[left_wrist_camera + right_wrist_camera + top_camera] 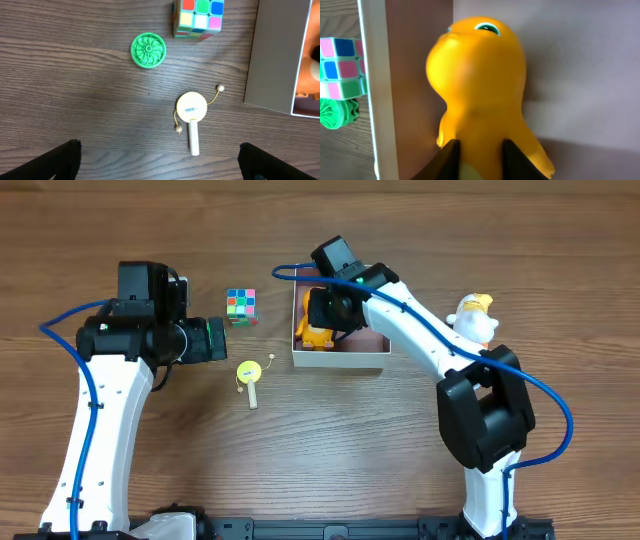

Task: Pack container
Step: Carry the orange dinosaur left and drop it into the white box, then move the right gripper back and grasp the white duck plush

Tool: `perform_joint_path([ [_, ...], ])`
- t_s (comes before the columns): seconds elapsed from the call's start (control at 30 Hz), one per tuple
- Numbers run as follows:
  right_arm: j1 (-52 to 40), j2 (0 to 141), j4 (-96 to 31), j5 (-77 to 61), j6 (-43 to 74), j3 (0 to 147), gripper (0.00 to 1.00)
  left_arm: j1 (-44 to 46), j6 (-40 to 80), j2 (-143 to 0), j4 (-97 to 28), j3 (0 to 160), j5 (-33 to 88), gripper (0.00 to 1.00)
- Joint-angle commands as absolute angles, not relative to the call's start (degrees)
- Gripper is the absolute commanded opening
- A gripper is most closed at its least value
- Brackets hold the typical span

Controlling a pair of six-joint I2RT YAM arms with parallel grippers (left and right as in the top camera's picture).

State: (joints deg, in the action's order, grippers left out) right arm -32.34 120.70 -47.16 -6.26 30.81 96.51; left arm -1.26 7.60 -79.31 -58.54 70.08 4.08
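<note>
The container [340, 361] is a shallow white box at the table's middle back. It shows in the left wrist view [274, 55] and the right wrist view [371, 100]. My right gripper [327, 313] reaches into its left side, its fingers around an orange dinosaur toy [317, 334]. In the right wrist view the fingers [479, 159] are opening around the toy's [475, 75] body. My left gripper [216, 340] is open and empty over the table left of the box, its fingers [160, 162] wide apart.
A colour cube [240, 305] [199, 17] [340, 65], a green disc [148, 49] [337, 112] and a yellow hand drum with a white handle [248, 374] [192, 107] lie left of the box. A white duck toy [475, 317] stands to the right.
</note>
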Motion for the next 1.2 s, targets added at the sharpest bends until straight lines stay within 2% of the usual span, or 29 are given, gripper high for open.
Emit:
perform_joint_path([
  [0.0, -32.62, 118.80, -46.28, -7.38, 26.44, 96.88, 0.43, -1.48, 8.36, -79.40, -58.46, 71.48, 4.05, 1.00],
  [0.07, -32.40, 116.71, -45.43, -6.96, 25.02, 96.95, 0.54, -1.48, 8.36, -79.40, -58.46, 71.48, 4.05, 1.00],
  [0.1, -32.05, 114.91, -45.50, -5.91, 25.02, 97.36, 0.56, -1.48, 8.36, -79.40, -58.46, 71.48, 4.05, 1.00],
  [0.27, -28.99, 105.10, -48.49, -1.21, 25.08, 97.62, 0.58, -1.48, 8.36, -79.40, -58.46, 71.48, 4.05, 1.00],
  [0.4, -14.06, 97.69, -60.88, 2.13, 24.99, 97.62, 0.59, -1.48, 8.36, -79.40, -58.46, 71.48, 4.05, 1.00],
  [0.5, -3.84, 99.04, -67.11, 2.57, 22.06, 96.60, 0.61, -1.48, 8.36, -79.40, -58.46, 71.48, 4.05, 1.00],
  [0.53, -0.84, 100.12, -67.40, 3.01, 21.98, 95.11, 0.67, -1.48, 8.36, -79.40, -58.46, 71.48, 4.05, 1.00],
  [0.6, 4.19, 103.07, -65.84, 3.38, 19.66, 92.07, 0.74, -1.48, 8.36, -79.40, -58.46, 71.48, 4.05, 1.00],
  [0.67, 6.04, 104.97, -63.70, 3.36, 19.40, 88.95, 0.73, -1.48, 8.36, -79.40, -58.46, 71.48, 4.05, 1.00],
  [0.73, 6.09, 106.06, -61.30, 2.74, 17.91, 86.26, 0.73, -1.48, 8.36, -79.40, -58.46, 71.48, 4.05, 1.00],
  [0.8, 5.96, 106.65, -56.53, 0.30, 16.03, 81.34, 0.79, -1.48, 8.36, -79.40, -58.46, 71.48, 4.05, 1.00],
  [0.9, 5.98, 106.76, -49.12, -1.72, 16.01, 73.89, 0.79, -1.48, 8.36, -79.40, -58.46, 71.48, 4.05, 1.00],
  [0.97, 5.96, 106.76, -46.35, -2.26, 16.08, 71.40, 0.67, -1.48, 8.36, -79.40, -58.46, 71.48, 4.05, 1.00],
  [1.1, 5.89, 106.39, -46.83, -2.04, 16.03, 73.10, 0.16, -1.48, 8.36, -79.40, -58.46, 71.48, 4.05, 1.00],
  [1.17, 5.21, 104.95, -49.01, -2.28, 16.05, 75.20, 0.06, -1.48, 8.36, -79.40, -58.46, 71.48, 4.05, 1.00],
])
